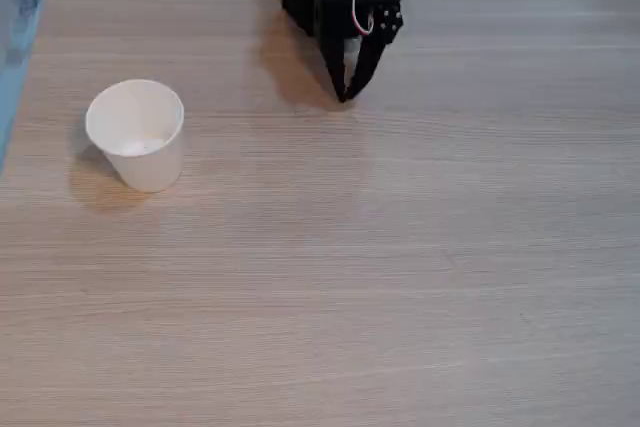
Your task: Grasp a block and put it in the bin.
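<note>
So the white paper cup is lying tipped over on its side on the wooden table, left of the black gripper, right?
Not quite: the fixed view shows the white paper cup standing upright, mouth up, on the wooden table, left of the black gripper.

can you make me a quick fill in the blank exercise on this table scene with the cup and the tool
1. The white paper cup stands on the ____ side of the fixed view.
2. The black tool has its tips pointing ____ toward the wooden table.
3. The tool's fingertips are ____ together.
4. A red and white ____ runs along the arm above the tool.

Missing words: left; down; closed; cable
</note>
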